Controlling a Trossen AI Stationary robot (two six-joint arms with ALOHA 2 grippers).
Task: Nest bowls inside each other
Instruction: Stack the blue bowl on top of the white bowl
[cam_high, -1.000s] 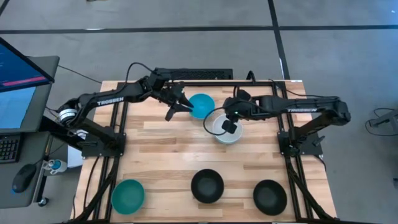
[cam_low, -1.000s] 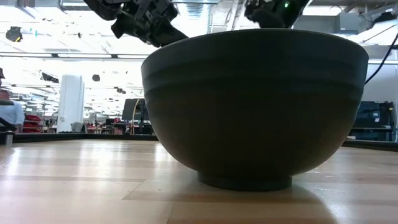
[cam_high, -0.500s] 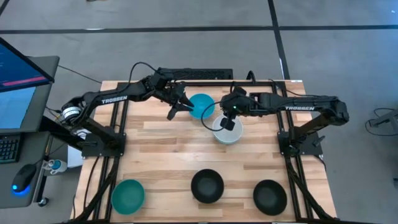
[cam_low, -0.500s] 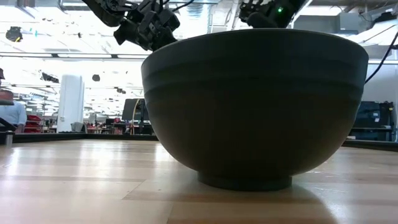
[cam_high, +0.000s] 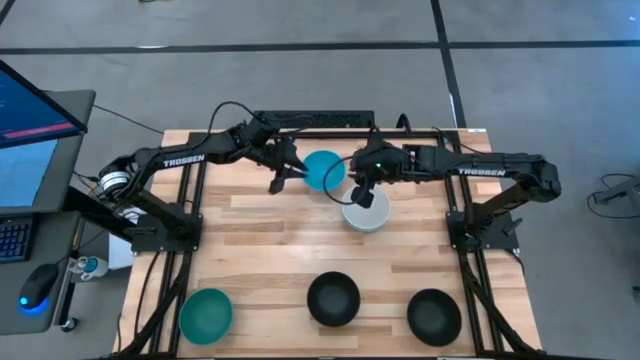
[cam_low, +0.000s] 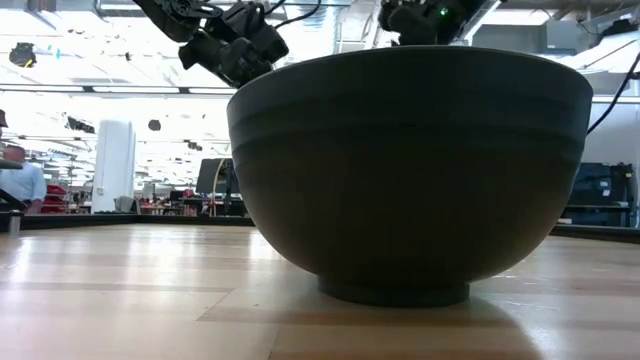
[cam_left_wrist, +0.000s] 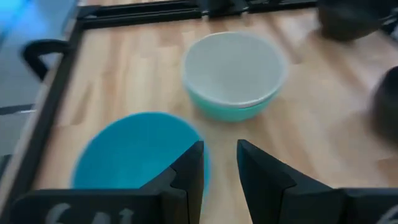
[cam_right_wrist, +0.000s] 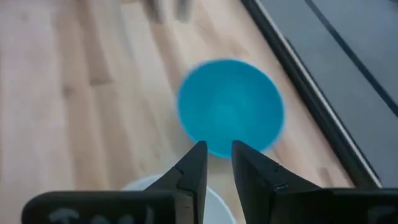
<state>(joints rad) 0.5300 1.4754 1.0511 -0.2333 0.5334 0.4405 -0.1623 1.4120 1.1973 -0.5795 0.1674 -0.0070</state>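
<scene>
Two dark arms reach in over the far half of the wooden table (cam_high: 270, 240). The left gripper (cam_high: 283, 172) hangs just beside the left rim of a bright blue bowl (cam_high: 324, 169) that sits near the table's far edge; in its own wrist view its two fingers (cam_left_wrist: 189, 168) stand a narrow gap apart with nothing between them, and the blue bowl's rim lies right in front of them. The right gripper (cam_high: 363, 192) is over the far-left rim of a white bowl (cam_high: 366, 212), which sits just in front and to the right of the blue bowl, the two close together or touching. In the left wrist view this white bowl rests inside another bowl of pale blue-green colour (cam_left_wrist: 233, 111), whose wall shows under its rim. The right gripper's fingers (cam_right_wrist: 194, 167) are likewise only a narrow gap apart and hold nothing; past them the blue bowl shows whole, with the white rim below the fingertips. Along the near edge of the table stand three more bowls, well apart from one another: a teal-green bowl (cam_high: 206, 313) at the left, a black bowl (cam_high: 333, 299) in the middle and a second black bowl (cam_high: 434, 316) at the right. One black bowl (cam_low: 410, 170) fills most of the low view, upright on the wood, with both grippers above and behind it.
</scene>
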